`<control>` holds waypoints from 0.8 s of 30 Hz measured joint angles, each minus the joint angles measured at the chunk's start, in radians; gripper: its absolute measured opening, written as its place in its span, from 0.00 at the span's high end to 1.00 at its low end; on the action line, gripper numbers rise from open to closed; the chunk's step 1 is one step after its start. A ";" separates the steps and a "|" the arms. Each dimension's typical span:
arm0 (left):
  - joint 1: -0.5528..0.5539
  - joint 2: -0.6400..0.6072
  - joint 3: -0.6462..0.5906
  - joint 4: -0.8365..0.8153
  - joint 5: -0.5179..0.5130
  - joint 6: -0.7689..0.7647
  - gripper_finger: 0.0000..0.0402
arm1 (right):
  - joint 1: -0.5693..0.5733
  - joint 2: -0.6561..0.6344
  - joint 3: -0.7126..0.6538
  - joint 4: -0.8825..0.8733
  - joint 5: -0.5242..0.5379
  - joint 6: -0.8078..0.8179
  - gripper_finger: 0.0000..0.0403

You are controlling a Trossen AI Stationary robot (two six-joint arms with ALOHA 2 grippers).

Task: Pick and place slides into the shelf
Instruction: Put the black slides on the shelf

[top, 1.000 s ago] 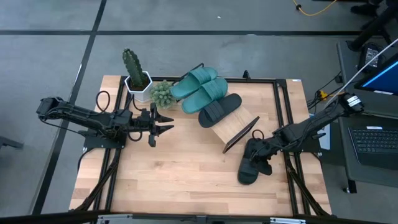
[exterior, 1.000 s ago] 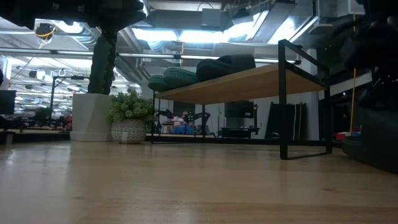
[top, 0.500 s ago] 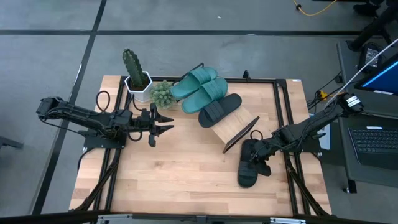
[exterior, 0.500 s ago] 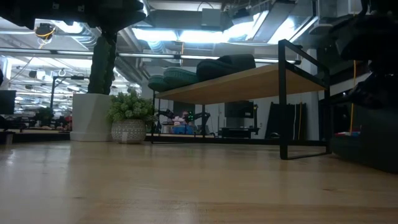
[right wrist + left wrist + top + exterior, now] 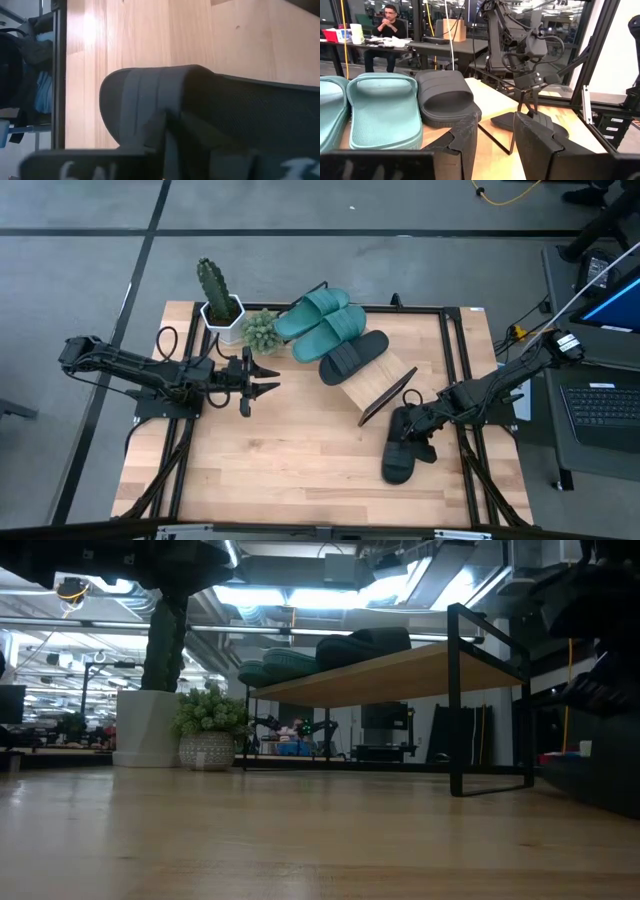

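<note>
Two teal slides (image 5: 325,320) and one black slide (image 5: 352,355) lie side by side on the slanted shelf (image 5: 383,385) at the far middle of the table. A second black slide (image 5: 397,460) lies on the tabletop just right of the shelf's lower end. My right gripper (image 5: 405,427) is down on that slide's middle and shut on it. My left gripper (image 5: 268,381) hovers open at the table's left, pointing toward the shelf, with nothing between its fingers (image 5: 465,137). My right gripper has the black slide by its broad strap (image 5: 150,95), near the slide's middle. The fingers come from above, slanting in from the table's right. The slide's sole lies flat on the tabletop. Where each finger sits on the strap is hidden by the gripper.
A tall cactus in a white pot (image 5: 218,295) and a small green plant (image 5: 260,330) stand at the far left, beside the shelf. A laptop (image 5: 600,410) sits off the table's right edge. Bare wood (image 5: 280,470) stretches along the near side. A person (image 5: 387,22) sits far off.
My right gripper has narrowed its fingers onto the black slide's strap and shifted slightly toward the table's near side. The slide stays flat on the tabletop.
</note>
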 joint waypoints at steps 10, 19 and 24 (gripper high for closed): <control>0.000 0.000 0.000 0.000 0.000 0.000 0.70 | 0.000 -0.001 0.000 0.007 -0.001 -0.002 0.98; 0.000 0.000 0.000 0.000 0.000 0.000 0.70 | 0.001 -0.011 0.017 0.031 -0.002 0.029 0.99; 0.000 0.000 0.000 -0.001 0.000 0.000 0.70 | 0.001 -0.011 0.062 0.018 -0.001 0.031 0.99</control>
